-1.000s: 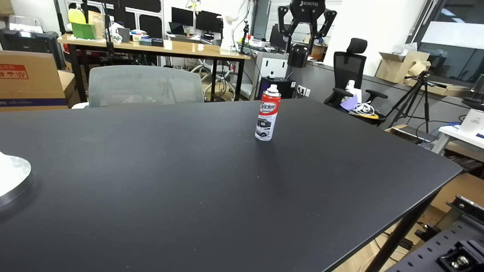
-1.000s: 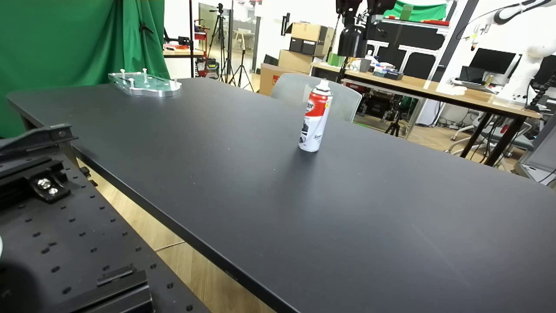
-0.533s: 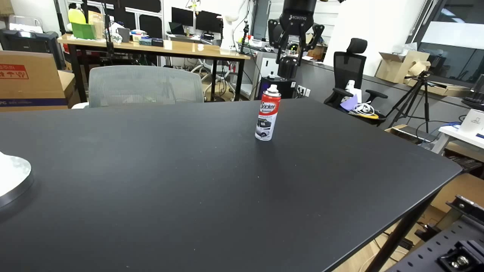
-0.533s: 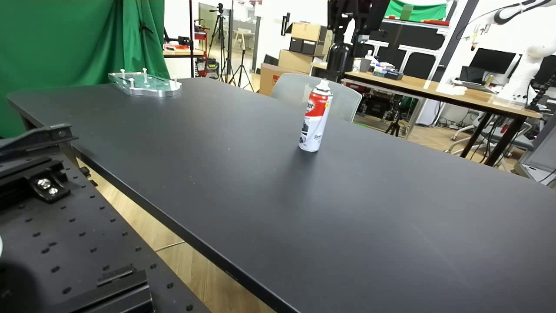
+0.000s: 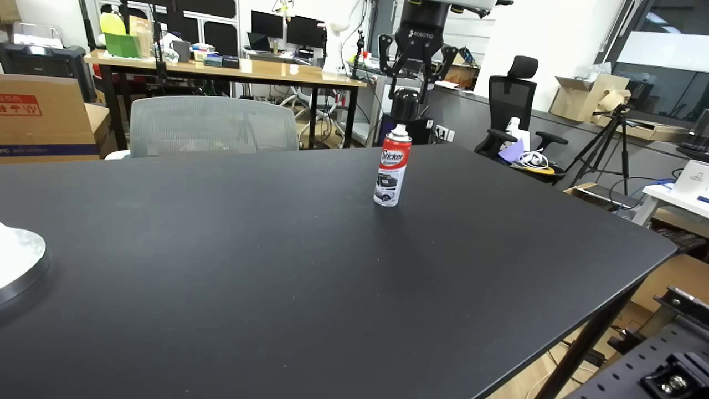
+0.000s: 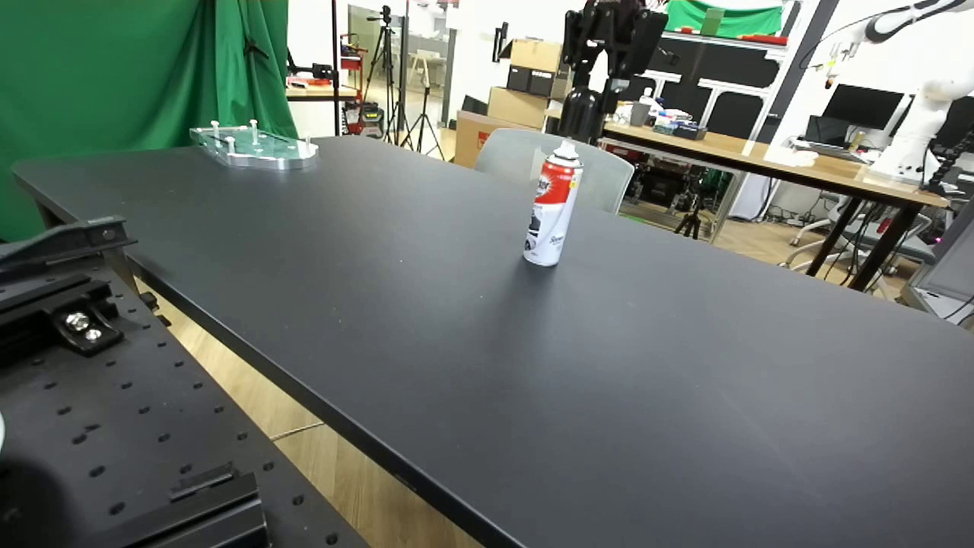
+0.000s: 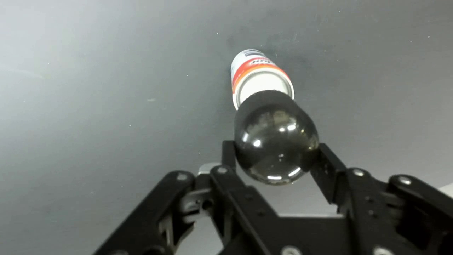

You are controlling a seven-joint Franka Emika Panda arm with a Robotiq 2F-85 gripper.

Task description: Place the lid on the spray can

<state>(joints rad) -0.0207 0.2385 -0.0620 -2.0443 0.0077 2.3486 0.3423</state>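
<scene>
The spray can stands upright on the dark table, with a white body, red band and white nozzle, in both exterior views (image 5: 392, 169) (image 6: 553, 213). In the wrist view the can (image 7: 242, 71) lies beyond the lid, its nozzle hidden. My gripper (image 5: 409, 97) is shut on the lid, a glossy black round cap (image 5: 405, 106). It holds the lid above table height, apart from the can. In an exterior view the lid (image 6: 580, 116) hangs behind and above the can's top. In the wrist view the fingers (image 7: 228, 154) grip the lid (image 7: 276, 132) by its sides.
The black table (image 5: 249, 277) extends around the can. A grey chair (image 5: 213, 124) stands behind it. A clear plate with pegs (image 6: 259, 148) sits at the table's far end. A perforated black mount (image 6: 137, 396) stands beside the near edge.
My gripper has come down and to the left in both exterior views, carrying the lid closer to the can's top. The can has not moved.
</scene>
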